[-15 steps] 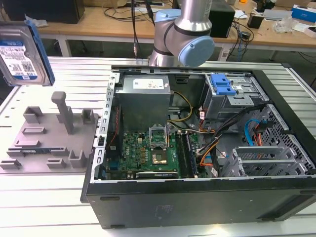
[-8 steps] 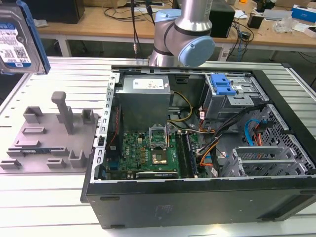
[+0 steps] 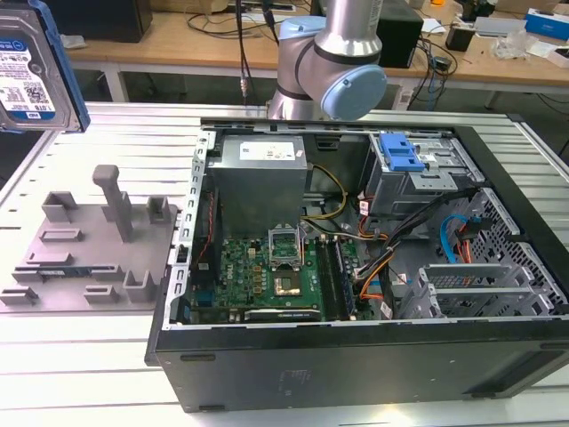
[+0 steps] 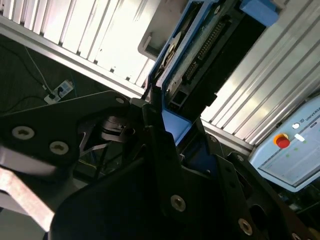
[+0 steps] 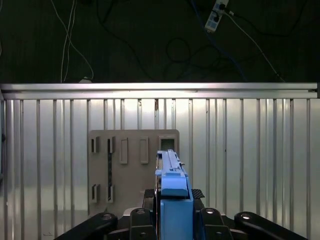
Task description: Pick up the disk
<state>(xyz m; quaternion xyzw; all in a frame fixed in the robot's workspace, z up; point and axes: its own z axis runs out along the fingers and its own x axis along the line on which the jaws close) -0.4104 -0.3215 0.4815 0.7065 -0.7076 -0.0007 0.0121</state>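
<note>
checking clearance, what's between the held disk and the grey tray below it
Nothing: in the first wrist view the disk, clamped in the gripper, hangs over the tray with open air between.

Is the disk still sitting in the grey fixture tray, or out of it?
Out. The disk is held clear above the grey fixture tray; in the first wrist view the gripper clamps it edge-on.
</note>
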